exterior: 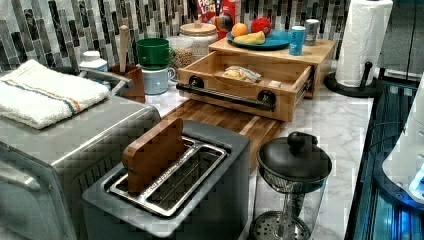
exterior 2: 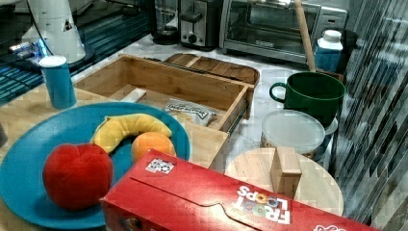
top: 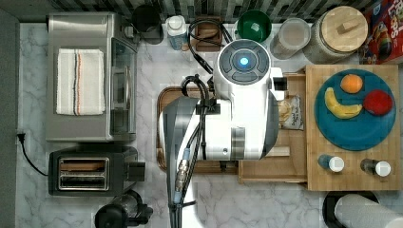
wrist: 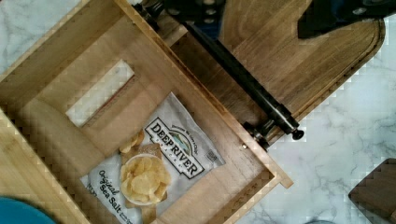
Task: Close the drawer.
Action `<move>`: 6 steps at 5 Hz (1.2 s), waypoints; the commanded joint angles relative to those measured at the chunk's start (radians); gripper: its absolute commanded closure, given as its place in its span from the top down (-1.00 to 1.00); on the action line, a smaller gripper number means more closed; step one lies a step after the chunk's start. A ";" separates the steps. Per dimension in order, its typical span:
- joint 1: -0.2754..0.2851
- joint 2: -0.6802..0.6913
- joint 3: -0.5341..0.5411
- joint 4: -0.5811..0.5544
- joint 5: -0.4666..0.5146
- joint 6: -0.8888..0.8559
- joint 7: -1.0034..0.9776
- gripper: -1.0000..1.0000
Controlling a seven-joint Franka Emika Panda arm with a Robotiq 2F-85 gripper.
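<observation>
The drawer (exterior: 235, 102) is a light bamboo box pulled out from under the wooden slab top (exterior: 280, 50). A long dark bar handle (exterior: 225, 95) runs across its front. Inside lies a bag of chips (wrist: 159, 163) beside a small pale wooden block (wrist: 100, 91). In the top view my white arm (top: 242, 95) hangs over the drawer (top: 271, 166) and covers much of it. In the wrist view my gripper (wrist: 261, 14) is open, its dark fingers (wrist: 196, 9) just outside the handle (wrist: 243, 79), over the cutting board, holding nothing.
A dark brown cutting board (exterior: 225, 120) lies in front of the drawer. A toaster (exterior: 170, 175), a toaster oven (top: 88, 76) and a French press (exterior: 292, 185) stand beyond it. The slab carries a blue plate (top: 356, 128) of fruit. Cups and jars line the tiled wall.
</observation>
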 commanded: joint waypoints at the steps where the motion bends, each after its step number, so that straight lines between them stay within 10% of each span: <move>1: 0.004 0.001 0.007 0.000 -0.001 0.001 -0.011 -1.00; 2: -0.007 -0.045 0.003 -0.088 0.054 0.076 -0.150 1.00; 6: 0.071 -0.125 0.158 -0.326 -0.053 0.306 -0.439 1.00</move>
